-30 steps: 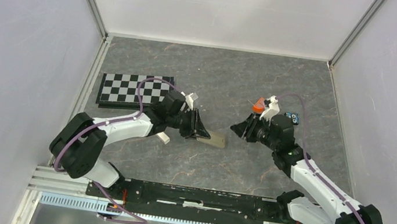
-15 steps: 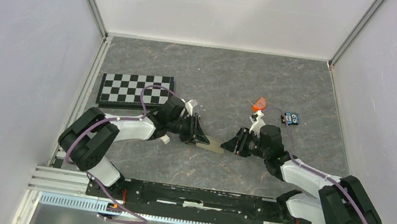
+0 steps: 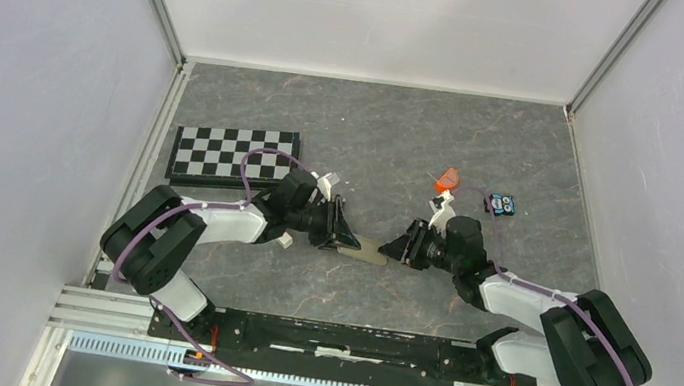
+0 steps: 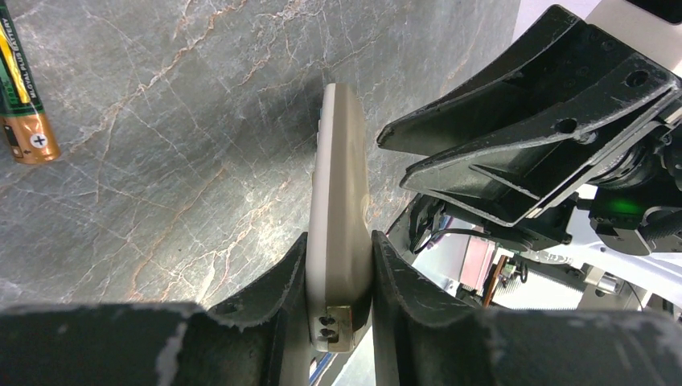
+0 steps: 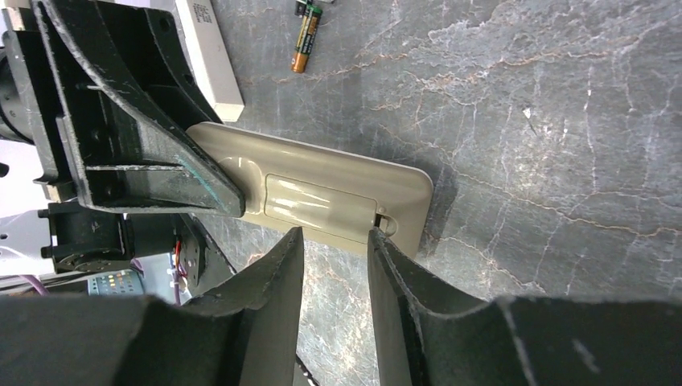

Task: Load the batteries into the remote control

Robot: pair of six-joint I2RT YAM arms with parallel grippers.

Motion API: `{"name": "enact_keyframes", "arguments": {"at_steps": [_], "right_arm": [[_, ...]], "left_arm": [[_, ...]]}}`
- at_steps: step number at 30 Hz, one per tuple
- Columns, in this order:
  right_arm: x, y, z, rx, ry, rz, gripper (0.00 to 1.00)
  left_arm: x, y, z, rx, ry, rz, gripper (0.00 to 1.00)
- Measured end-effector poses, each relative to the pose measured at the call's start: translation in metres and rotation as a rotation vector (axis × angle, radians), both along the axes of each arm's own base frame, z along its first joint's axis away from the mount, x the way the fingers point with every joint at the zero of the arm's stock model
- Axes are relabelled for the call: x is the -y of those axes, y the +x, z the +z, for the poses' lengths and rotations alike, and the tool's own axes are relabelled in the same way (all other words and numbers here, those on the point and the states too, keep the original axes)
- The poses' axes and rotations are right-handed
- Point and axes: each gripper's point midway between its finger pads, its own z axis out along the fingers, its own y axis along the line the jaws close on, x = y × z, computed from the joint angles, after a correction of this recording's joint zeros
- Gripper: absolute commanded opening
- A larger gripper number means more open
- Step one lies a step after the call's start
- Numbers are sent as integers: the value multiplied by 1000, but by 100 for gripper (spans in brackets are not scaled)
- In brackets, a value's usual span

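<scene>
The right gripper (image 5: 334, 240), slightly parted and empty, is edging closer to the remote control (image 5: 322, 193), which the left gripper (image 4: 339, 245) is still clamping.

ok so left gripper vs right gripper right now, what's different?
Left gripper is shut on the remote control; right gripper is open, holding nothing. Left clamps one end; right sits at the opposite end by the battery cover. Both face each other across it.

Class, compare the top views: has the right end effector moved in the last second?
Yes. The right end effector moved towards the near edge and left, away from the orange object, closer to the remote control.
</scene>
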Motion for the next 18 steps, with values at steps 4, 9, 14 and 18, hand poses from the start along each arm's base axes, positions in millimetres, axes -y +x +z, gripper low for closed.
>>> {"name": "enact_keyframes", "arguments": {"at_steps": [4, 9, 14, 18], "right_arm": [[1, 1, -7, -17, -16, -9, 42], [0, 3, -10, -19, -13, -11, 42], [-3, 6, -11, -13, 5, -16, 42], [-3, 5, -12, -17, 10, -19, 41]], "left_arm": [[0, 0, 0, 1, -1, 0, 2], [0, 0, 0, 0, -2, 1, 2], [0, 0, 0, -6, -3, 5, 2], [0, 0, 0, -8, -3, 7, 2]]}}
